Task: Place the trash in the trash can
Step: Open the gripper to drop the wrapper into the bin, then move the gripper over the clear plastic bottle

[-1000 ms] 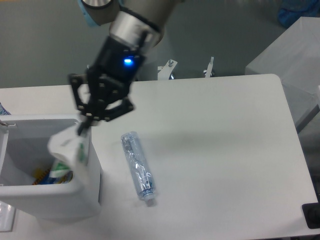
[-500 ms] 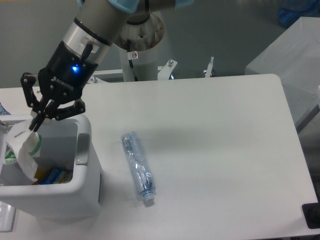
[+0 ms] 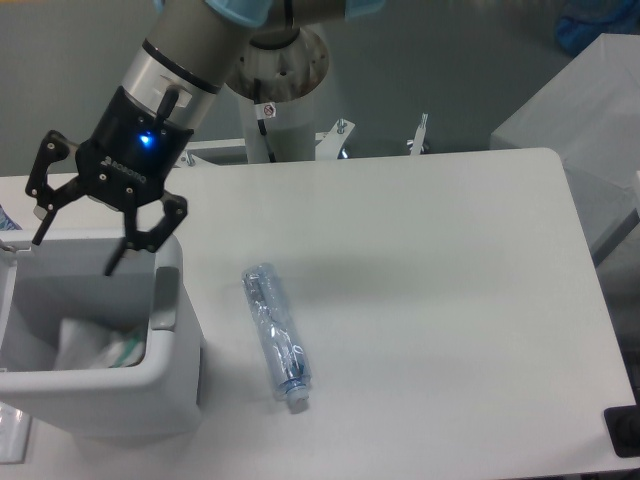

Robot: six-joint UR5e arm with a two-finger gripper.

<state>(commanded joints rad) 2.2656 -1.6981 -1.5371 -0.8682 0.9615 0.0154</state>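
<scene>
The white trash can point(image 3: 175, 395) stands at the table's front left. A crumpled clear wrapper with green marks point(image 3: 95, 345) lies inside it. My gripper point(image 3: 78, 255) hangs over the can's far rim, open, with nothing between its fingers. The crushed clear plastic bottle point(image 3: 276, 332) lies on the table just right of the can, its small cap toward the front edge.
The arm's base point(image 3: 285, 70) stands behind the table's back edge, with two metal clamps point(image 3: 420, 135) beside it. A grey block point(image 3: 575, 110) sits off the table's right side. A dark object point(image 3: 622, 432) rests at the front right corner.
My gripper has opened and let go of the wrapper, which has dropped from the can's left rim to the inside. The bottle has not moved.
</scene>
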